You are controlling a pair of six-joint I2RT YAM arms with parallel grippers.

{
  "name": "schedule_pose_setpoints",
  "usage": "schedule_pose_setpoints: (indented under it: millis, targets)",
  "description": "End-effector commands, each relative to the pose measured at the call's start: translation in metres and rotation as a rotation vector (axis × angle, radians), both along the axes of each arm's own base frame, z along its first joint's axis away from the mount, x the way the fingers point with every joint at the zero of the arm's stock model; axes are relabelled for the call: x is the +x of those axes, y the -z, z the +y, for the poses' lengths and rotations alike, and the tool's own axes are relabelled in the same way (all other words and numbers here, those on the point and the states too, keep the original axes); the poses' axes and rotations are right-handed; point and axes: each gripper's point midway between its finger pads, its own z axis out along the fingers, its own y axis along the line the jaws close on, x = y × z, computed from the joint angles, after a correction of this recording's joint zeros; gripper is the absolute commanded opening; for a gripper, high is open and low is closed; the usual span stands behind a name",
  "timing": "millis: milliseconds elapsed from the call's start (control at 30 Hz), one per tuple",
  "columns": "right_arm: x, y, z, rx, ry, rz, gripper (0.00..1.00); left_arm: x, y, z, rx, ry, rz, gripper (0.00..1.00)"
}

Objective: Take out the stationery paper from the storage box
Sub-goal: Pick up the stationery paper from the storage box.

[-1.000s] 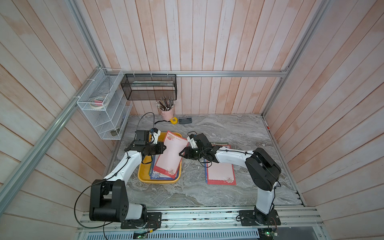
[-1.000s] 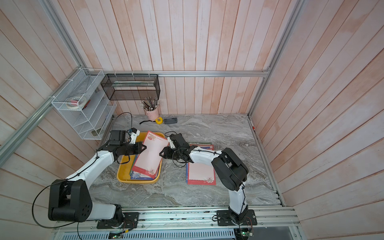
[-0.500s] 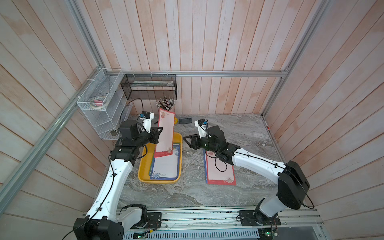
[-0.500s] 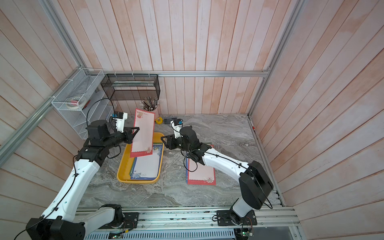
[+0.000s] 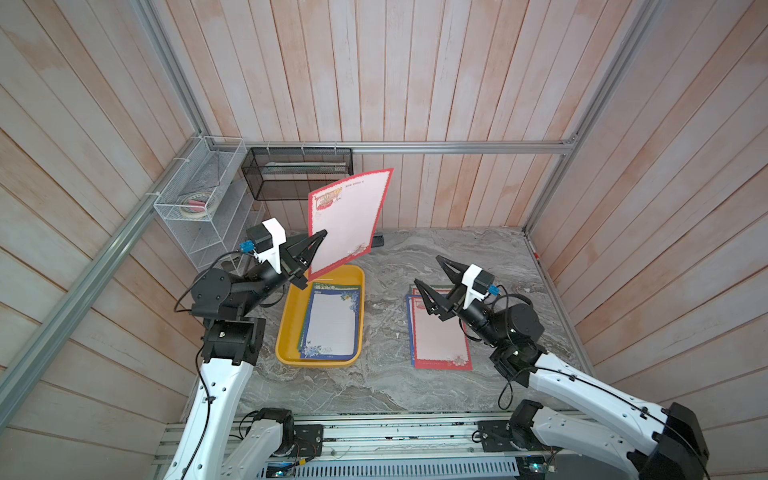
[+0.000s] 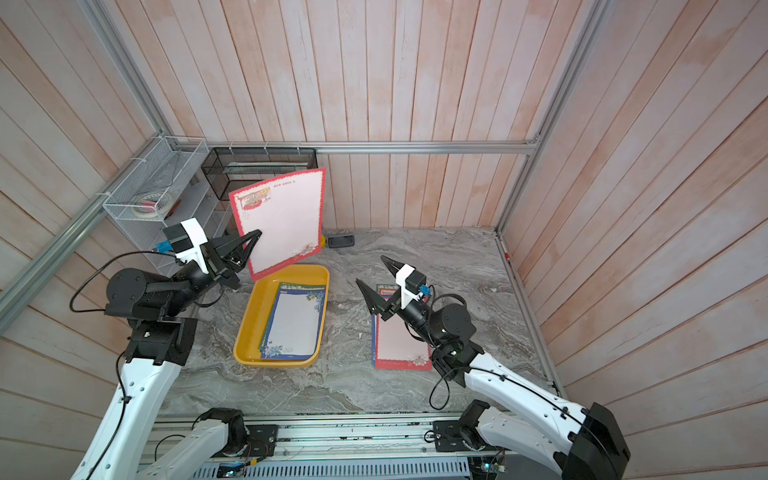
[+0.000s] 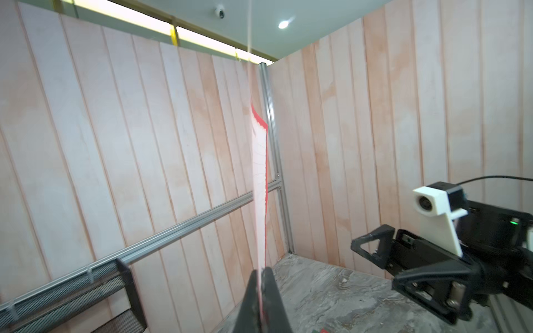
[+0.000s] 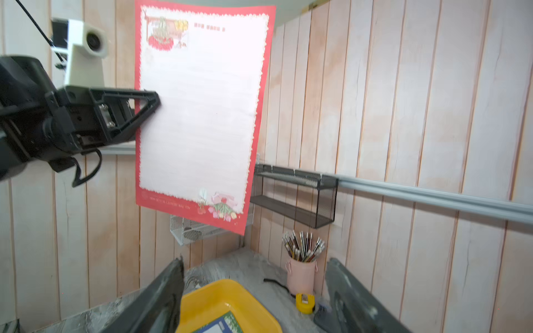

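Observation:
My left gripper (image 5: 323, 236) (image 6: 258, 235) (image 7: 262, 269) is shut on the edge of a red-bordered sheet of stationery paper (image 5: 347, 220) (image 6: 282, 218) (image 8: 199, 112), held upright high above the storage box. In the left wrist view that sheet (image 7: 259, 184) shows edge-on. The yellow storage box (image 5: 291, 328) (image 6: 249, 328) (image 8: 230, 291) holds more sheets, a blue-bordered one (image 5: 332, 324) (image 6: 293, 322) on top. A small pile of mixed sheets, a red-bordered one on top, lies on the table to the right. My right gripper (image 5: 428, 272) (image 6: 372, 270) (image 8: 255, 274) hovers open above that pile, holding nothing.
A black mesh basket (image 5: 297, 172) hangs on the back wall, a white wire rack (image 5: 199, 199) on the left wall. A pink cup of pencils (image 8: 301, 268), a yellow tape measure (image 8: 305, 302) and a small dark device (image 6: 340, 240) sit at the table's back.
My left gripper has lifted the red-bordered sheet out of the box and high up toward the back. My right gripper let go, opened wide and drew back to the right.

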Motion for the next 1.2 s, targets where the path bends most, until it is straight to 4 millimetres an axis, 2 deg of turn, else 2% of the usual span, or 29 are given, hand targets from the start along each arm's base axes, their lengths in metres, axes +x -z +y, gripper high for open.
schedule_pose_setpoints:
  millis: [0, 233, 433, 767, 1167]
  targets:
    - [-0.029, -0.023, -0.012, -0.015, 0.0, -0.208, 0.82, -0.042, 0.002, -0.013, 0.017, 0.18, -0.119, 0.0]
    - [-0.062, -0.036, -0.013, -0.035, -0.1, -0.325, 0.84, -0.087, 0.006, -0.013, -0.04, 0.287, -0.187, 0.0]
    - [-0.079, -0.045, -0.006, -0.056, -0.2, -0.364, 0.84, -0.103, 0.003, -0.014, -0.056, 0.35, -0.196, 0.0]
    - [-0.089, -0.055, 0.011, -0.103, -0.327, -0.369, 0.82, -0.105, 0.0, -0.015, -0.074, 0.394, -0.149, 0.0]
    - [-0.089, -0.068, 0.041, -0.137, -0.398, -0.418, 0.75, -0.101, 0.002, -0.02, -0.05, 0.411, -0.092, 0.0]
